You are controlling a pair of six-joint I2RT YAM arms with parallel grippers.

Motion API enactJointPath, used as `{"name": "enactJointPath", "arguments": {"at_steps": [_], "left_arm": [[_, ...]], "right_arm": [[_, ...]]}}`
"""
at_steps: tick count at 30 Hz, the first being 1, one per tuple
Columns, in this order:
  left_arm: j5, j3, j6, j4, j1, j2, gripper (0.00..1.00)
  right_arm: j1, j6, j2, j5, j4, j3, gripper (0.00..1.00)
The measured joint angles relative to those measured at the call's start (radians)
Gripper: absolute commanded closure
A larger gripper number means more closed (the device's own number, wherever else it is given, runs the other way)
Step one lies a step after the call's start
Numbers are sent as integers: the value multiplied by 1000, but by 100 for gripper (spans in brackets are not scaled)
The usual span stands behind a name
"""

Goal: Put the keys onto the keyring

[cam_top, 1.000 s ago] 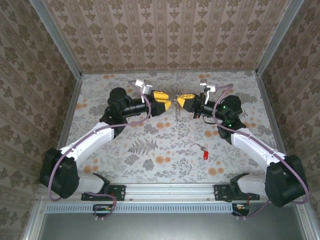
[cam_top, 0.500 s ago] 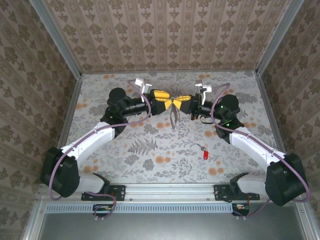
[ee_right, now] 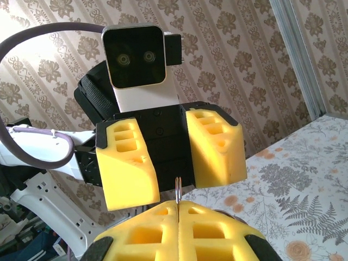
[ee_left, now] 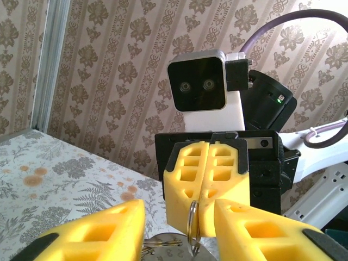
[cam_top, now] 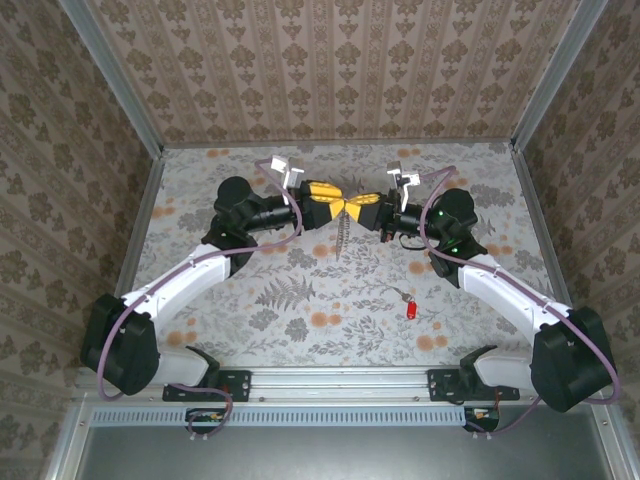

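Both arms met tip to tip above the back of the table (cam_top: 250, 320). The right gripper (cam_top: 362, 204) was clamped on the keyring (ee_right: 177, 191), a thin ring seen edge-on between its pads. The left gripper (cam_top: 338, 200) stood parted, one finger on each side of the ring. The keys hung at the ring, between the two grippers.

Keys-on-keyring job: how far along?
Done: the right hand pinches the thin silvery metal ring shut, up off the floral table. In hand: the open left hand brackets that ring without gripping it. Left: to finish putting the keys, already up at the ring between the hands, onto it.
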Motion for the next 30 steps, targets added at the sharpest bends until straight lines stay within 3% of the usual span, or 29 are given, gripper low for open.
{"name": "enactJointPath", "arguments": {"at_steps": [4,10,12,15,23,30], "left_arm": [[5,0,0,0,-1,0,68],[11,0,-6,-1,-2,0,87],[11,0,-6,-1,-2,0,86],[12,0,-5,-1,-2,0,78],[19,0,-6,-8,-6,0,73],[18,-4,2,-13,-6,0,84]], "right_arm": [[0,-3,0,0,-3,0,100],[0,-22,0,4,-27,0,100],[0,-26,0,4,-31,0,100],[0,-29,0,6,-42,0,100],[0,-31,0,19,-50,0,100],[-5,-31,0,23,-52,0,100]]}}
